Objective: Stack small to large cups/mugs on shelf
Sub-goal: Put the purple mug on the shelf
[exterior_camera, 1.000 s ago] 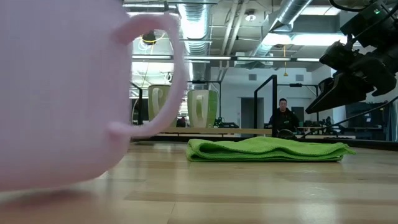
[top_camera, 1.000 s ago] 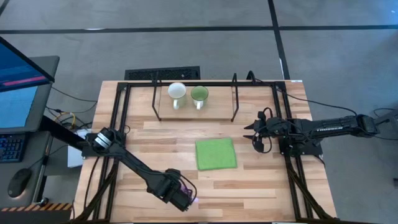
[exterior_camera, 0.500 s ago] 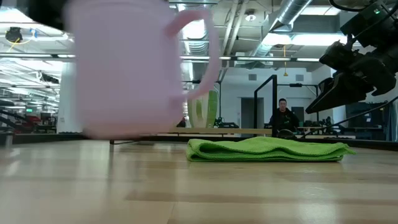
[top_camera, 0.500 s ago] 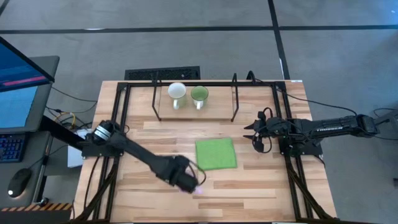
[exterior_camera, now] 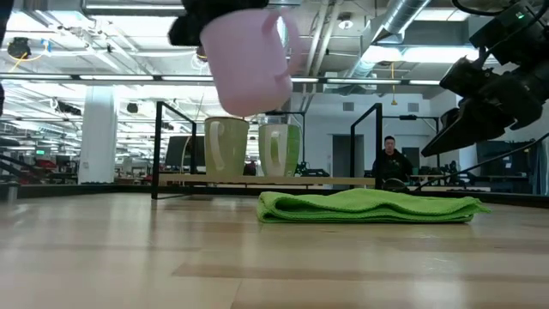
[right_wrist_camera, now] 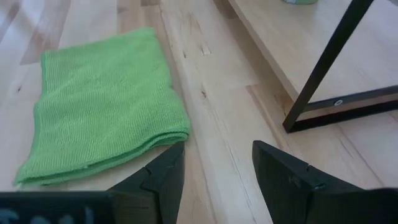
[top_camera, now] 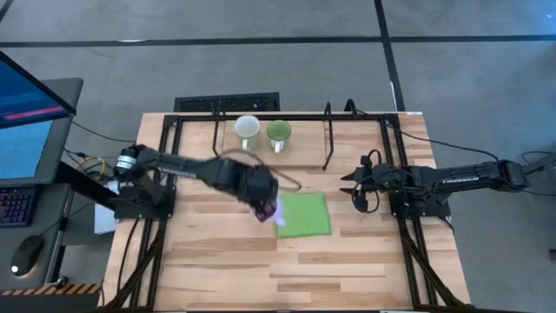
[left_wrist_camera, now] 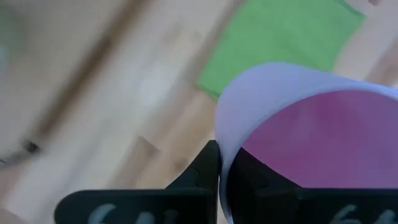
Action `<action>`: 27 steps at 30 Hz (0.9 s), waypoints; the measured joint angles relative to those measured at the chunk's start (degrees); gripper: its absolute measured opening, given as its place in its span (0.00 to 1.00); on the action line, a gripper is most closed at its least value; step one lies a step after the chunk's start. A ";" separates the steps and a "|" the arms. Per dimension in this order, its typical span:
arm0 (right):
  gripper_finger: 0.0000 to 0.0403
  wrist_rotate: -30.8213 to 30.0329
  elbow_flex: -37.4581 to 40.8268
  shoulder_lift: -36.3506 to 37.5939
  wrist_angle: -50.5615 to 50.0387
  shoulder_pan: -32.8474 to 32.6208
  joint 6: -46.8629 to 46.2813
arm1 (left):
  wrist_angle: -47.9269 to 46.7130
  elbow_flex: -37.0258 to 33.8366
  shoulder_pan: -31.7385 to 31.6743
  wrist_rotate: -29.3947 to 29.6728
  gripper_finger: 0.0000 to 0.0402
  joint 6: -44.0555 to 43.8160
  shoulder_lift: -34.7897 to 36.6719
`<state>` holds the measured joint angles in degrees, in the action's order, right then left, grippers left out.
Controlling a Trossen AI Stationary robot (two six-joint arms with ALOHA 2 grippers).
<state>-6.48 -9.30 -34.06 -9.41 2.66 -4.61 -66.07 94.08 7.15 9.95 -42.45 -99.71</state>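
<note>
A grey floor (top_camera: 287, 74) is lying all around the wooden slatted table (top_camera: 347, 261), with dark lines crossing it, and a monitor (top_camera: 30, 113) with a keyboard (top_camera: 10, 204) and a mouse (top_camera: 28, 254) is standing beside the table's left edge. In the low view, silver ducts (exterior_camera: 403, 21) and pipes are running under the ceiling, strip lights are shining in long rows, and a white column (exterior_camera: 97, 133) is standing at the left. Far behind the table a person (exterior_camera: 391, 161) in dark clothes is sitting in the hall.

Legible text: none. A pale printed word runs along the right arm (top_camera: 460, 181), right of centre in the high view, too small to read. Pale embossed characters on the left gripper's (left_wrist_camera: 219, 186) housing, bottom of the left wrist view, are blurred.
</note>
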 joint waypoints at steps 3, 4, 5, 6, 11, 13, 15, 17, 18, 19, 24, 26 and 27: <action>0.52 -0.04 0.00 0.00 0.00 0.00 -0.86 | 0.29 0.00 -4.30 0.00 0.00 7.99 0.92; 0.52 -0.13 0.00 0.00 0.02 0.00 -0.99 | 0.66 0.00 -5.47 -0.16 0.00 10.37 1.09; 0.52 -0.21 0.00 0.00 0.02 0.01 -0.99 | 1.12 0.00 -6.62 -0.60 0.00 12.53 1.23; 0.52 -0.22 0.00 0.02 0.01 0.03 -0.99 | 1.94 0.00 -7.54 -1.47 0.00 14.62 1.29; 0.52 -3.31 0.00 0.02 0.02 0.13 -1.01 | 6.47 0.00 -10.79 -10.08 0.00 23.81 1.30; 0.52 -4.59 0.00 0.00 0.01 0.13 -1.01 | 8.34 0.00 -11.74 -12.08 0.00 25.45 1.30; 0.52 -5.86 0.00 0.00 0.08 0.13 -1.49 | 9.06 0.00 -12.50 -12.81 0.00 26.85 1.30; 0.52 -7.34 0.00 0.02 0.79 0.13 -2.29 | 9.00 0.00 -13.01 -13.30 0.00 29.01 1.30; 0.52 -7.94 0.00 0.00 1.38 0.13 -2.51 | 8.95 0.00 -13.07 -13.47 0.00 30.15 1.29; 0.52 -8.56 -0.01 0.00 1.98 0.13 -2.52 | 9.07 0.00 -13.08 -13.77 0.00 31.41 1.27; 0.52 -8.85 -0.02 0.02 3.96 0.13 -2.57 | 9.37 0.00 -12.35 -13.99 0.00 35.10 1.25; 0.52 -8.83 -0.02 0.00 5.03 0.13 -3.00 | 9.58 0.00 -12.09 -14.00 0.00 36.30 1.25; 0.52 -8.86 -0.02 0.01 5.55 0.13 -3.31 | 9.62 0.00 -11.95 -14.00 0.00 36.77 1.23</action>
<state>-15.34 -9.32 -34.05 -3.86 2.79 -7.92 -56.45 94.08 -4.80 -4.05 -5.68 -98.47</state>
